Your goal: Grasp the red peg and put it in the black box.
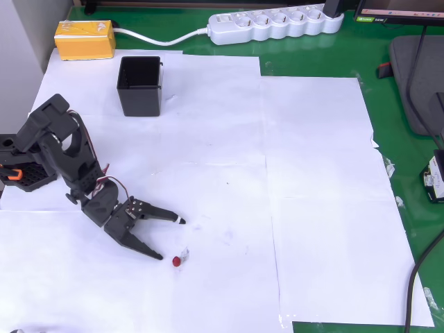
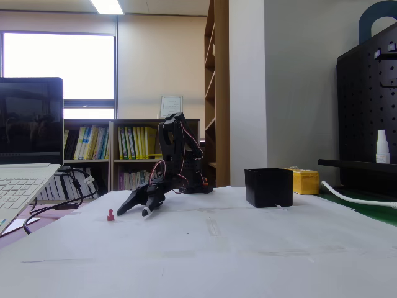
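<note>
While the gripper (image 1: pixel 172 239) stands with its jaws spread wide and empty, the step in hand is judged to be the approach to the red peg (image 1: pixel 176 261), which rests on the white paper (image 1: pixel 312 208) just past the tip of the lower finger in the overhead view. The peg lies slightly outside the open gap rather than centred between the two tips. In the fixed view the peg (image 2: pixel 111 215) stands upright and apart from the gripper (image 2: pixel 131 210), whose tips point down close to the sheet. To do the grasp well, the gap should probably be shifted sideways until the peg sits midway between the fingers, and the tips kept low, since so small a thing is likely to be nudged away or tipped if one finger meets it first. Closing should be slow and should wait until both fingers flank it.

Farther off, the black box (image 1: pixel 140 85) stands upright, open side up, well apart from the peg and beyond the arm's base (image 1: pixel 28 173). Behind it lie a yellow box (image 1: pixel 85 39) and a white power strip (image 1: pixel 277 24).
</note>
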